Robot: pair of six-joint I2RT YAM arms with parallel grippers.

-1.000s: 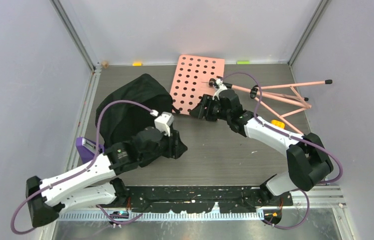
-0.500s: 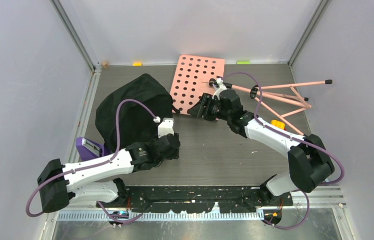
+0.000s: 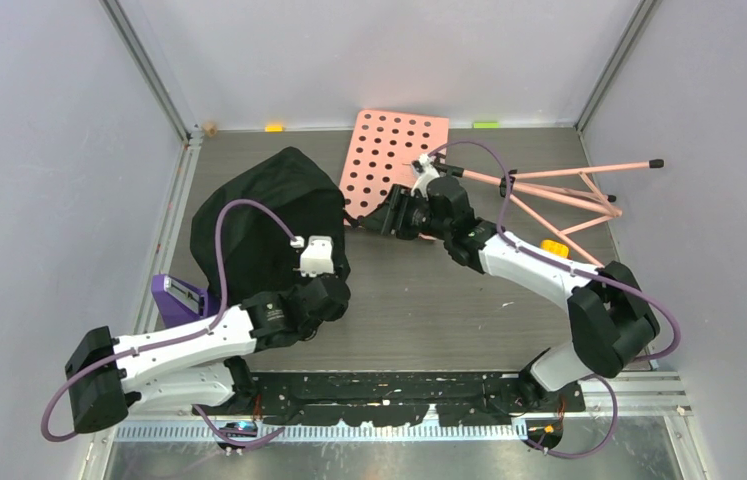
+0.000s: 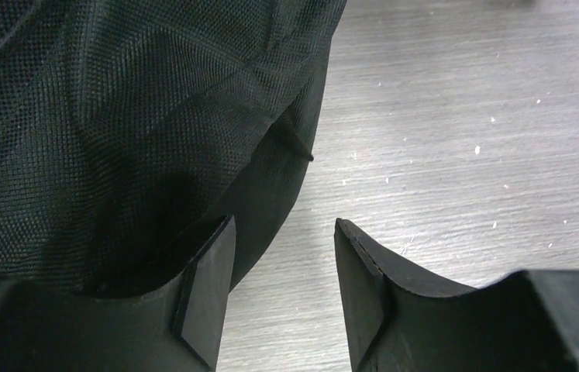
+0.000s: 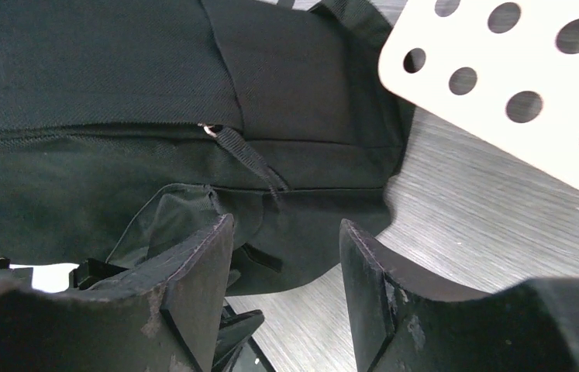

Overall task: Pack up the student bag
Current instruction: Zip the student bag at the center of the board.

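Note:
The student bag (image 3: pixel 259 215) is a big black fabric heap on the left of the table. My left gripper (image 3: pixel 327 293) sits at the bag's near right edge. In the left wrist view it (image 4: pixel 282 291) is open over bare table, and its left finger (image 4: pixel 205 294) lies against the bag's hem (image 4: pixel 115 116). My right gripper (image 3: pixel 377 217) is at the bag's far right corner. It (image 5: pixel 286 291) is open and holds nothing, with the bag (image 5: pixel 100 93) and its zipper strap (image 5: pixel 251 159) just ahead.
A pink perforated board (image 3: pixel 396 160) lies behind the right gripper and shows in the right wrist view (image 5: pixel 518 85). Pink stand rods (image 3: pixel 569 190) sprawl at the right. There is a purple item (image 3: pixel 174 297) by the bag's near left and a small yellow piece (image 3: pixel 554 246).
My left gripper has drawn back left along the bag's near edge. The right gripper has shifted left toward the bag.

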